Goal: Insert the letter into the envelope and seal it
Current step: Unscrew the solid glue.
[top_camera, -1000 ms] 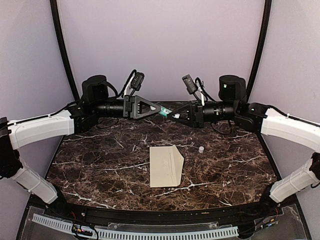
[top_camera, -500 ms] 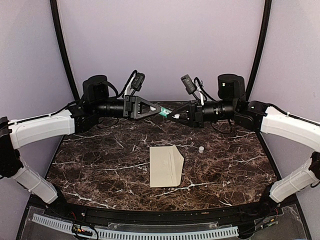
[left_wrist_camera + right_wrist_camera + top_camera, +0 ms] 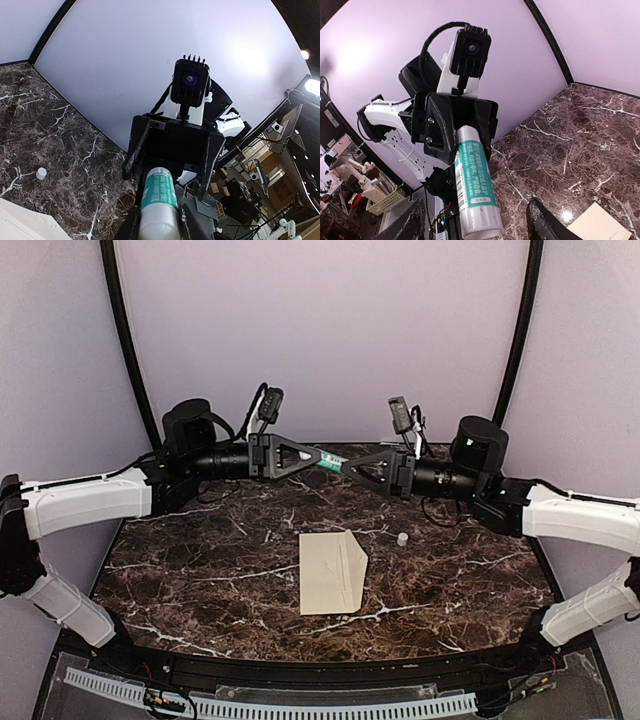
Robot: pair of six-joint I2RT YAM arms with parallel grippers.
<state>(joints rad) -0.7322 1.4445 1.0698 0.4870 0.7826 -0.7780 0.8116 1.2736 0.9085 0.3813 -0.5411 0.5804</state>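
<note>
Sealing stage: left pincer grips the glue stick over the tabletop's far edge; right pincer gapes wide. Next, close the right pincer on the glue stick and let go with the left.

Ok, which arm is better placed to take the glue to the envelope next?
Right, probably. The left hand is shut on the green-and-white glue stick, while the right hand stands open, holding nothing. The cream paper envelope lies flat on the dark marble table below both.
</note>
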